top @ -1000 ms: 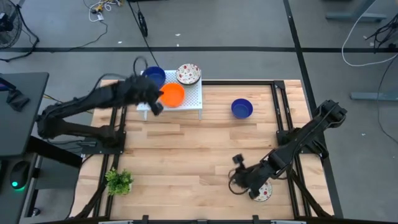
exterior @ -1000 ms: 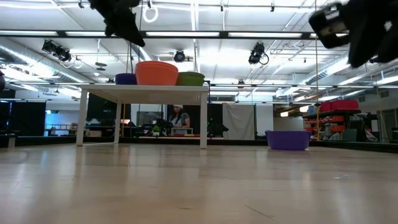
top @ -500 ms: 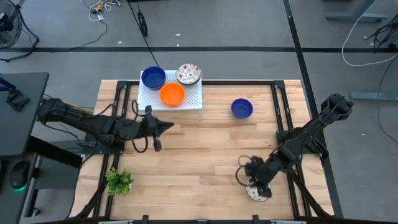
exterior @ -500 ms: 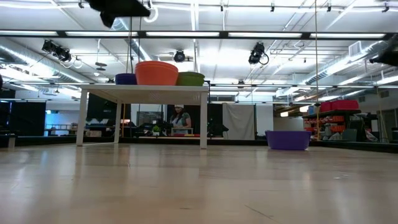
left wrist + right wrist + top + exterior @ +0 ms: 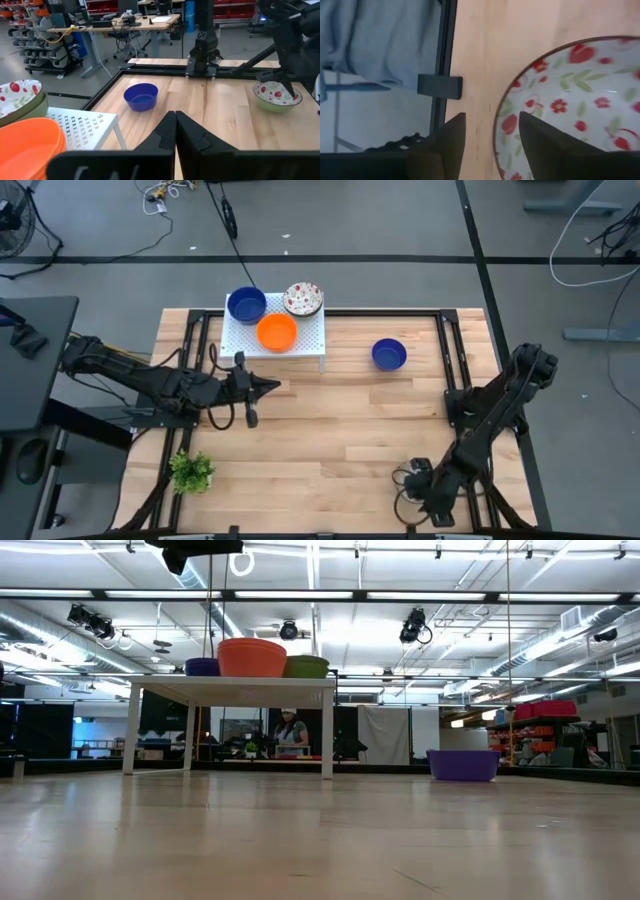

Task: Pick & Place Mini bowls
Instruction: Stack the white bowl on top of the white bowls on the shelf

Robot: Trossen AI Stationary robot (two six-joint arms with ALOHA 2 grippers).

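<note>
My right gripper [image 5: 422, 492] is low at the table's near right, open over a white bowl with red flowers [image 5: 570, 90]. It hides the bowl in the high view. One finger [image 5: 452, 140] stands outside the rim [image 5: 499, 125] and the other [image 5: 535, 145] over the inside. My left gripper [image 5: 272, 385] is shut and empty, hovering in front of the white rack [image 5: 305, 345]. On the rack sit a blue bowl [image 5: 246, 305], an orange bowl [image 5: 277, 332] and a speckled bowl [image 5: 303, 299]. Another blue bowl [image 5: 389, 354] rests on the table's far right. My right gripper straddles the near-side rim of the flowered bowl from above, one finger inside and one outside. The bowl sits on the table. I cannot tell whether either finger touches the rim.
A small green plant [image 5: 190, 472] stands at the near left corner. Black frame rails [image 5: 450, 360] run along the table's sides. Bare wood lies across the middle, between the two arms. The left wrist view shows the right arm [image 5: 290, 45] above the flowered bowl [image 5: 275, 96].
My left gripper has drawn back from above the orange bowl on the rack toward the table's near edge, then held still. My right gripper has moved toward the near edge and down, and now covers the flowered bowl in the high view.
</note>
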